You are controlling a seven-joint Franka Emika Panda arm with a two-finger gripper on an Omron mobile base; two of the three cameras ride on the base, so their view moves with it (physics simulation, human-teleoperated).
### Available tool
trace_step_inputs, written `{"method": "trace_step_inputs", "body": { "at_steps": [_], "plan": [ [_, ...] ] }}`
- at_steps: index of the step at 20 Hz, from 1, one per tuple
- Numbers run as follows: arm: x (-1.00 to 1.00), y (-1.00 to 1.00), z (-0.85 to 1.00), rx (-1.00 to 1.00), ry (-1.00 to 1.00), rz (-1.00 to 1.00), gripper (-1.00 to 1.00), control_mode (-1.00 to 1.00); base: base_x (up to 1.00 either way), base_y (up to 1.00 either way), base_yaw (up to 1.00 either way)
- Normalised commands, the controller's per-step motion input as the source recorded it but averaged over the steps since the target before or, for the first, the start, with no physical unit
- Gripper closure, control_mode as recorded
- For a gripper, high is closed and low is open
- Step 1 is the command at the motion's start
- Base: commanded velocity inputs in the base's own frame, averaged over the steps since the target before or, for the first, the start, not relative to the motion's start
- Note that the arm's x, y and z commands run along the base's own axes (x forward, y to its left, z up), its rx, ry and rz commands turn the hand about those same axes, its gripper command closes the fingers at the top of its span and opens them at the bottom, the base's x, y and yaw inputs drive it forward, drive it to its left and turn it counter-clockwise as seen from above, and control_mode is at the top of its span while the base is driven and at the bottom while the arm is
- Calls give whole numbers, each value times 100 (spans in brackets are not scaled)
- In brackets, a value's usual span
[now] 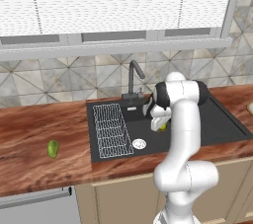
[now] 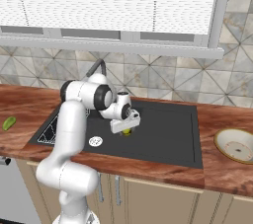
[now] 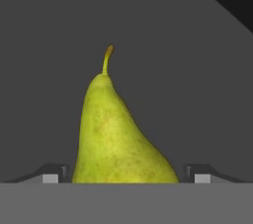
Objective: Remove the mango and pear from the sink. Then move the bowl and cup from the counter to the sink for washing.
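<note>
A yellow-green pear (image 3: 118, 139) lies on the floor of the black sink (image 1: 217, 119), its stem pointing away from the hand. My gripper (image 3: 126, 177) is lowered into the basin and straddles the pear's wide end, open, with a dark fingertip (image 3: 52, 176) on each side and a small gap to the fruit. From the base views the hand (image 1: 160, 122) covers most of the pear (image 2: 127, 131). The green oval mango (image 1: 53, 148) rests on the wood counter (image 1: 29, 129) left of the sink. The beige bowl (image 2: 236, 145) sits on the counter at the right. The cup is out of view.
A dark faucet (image 1: 133, 77) rises behind the sink. A white wire rack (image 1: 111, 129) lies in the sink at the left, with a round drain (image 1: 139, 144) beside it. Tiled wall and a window with blinds run behind the counter.
</note>
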Motion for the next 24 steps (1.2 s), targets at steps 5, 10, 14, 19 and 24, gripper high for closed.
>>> {"method": "trace_step_inputs", "body": {
  "at_steps": [5, 10, 14, 19, 24],
  "plan": [
    [0, 0, -16, 0, 11, 0, 100, -100, 0, 0, 0],
    [-10, -2, 12, 1, 2, 0, 100, -100, 0, 0, 0],
    [-29, -3, 26, 2, 0, 0, 100, -100, 0, 0, 0],
    [-39, -4, 26, 5, -5, 0, 100, -100, 0, 0, 0],
    [-35, 0, 39, 4, -3, 0, 100, -100, 0, 0, 0]
  ]
}}
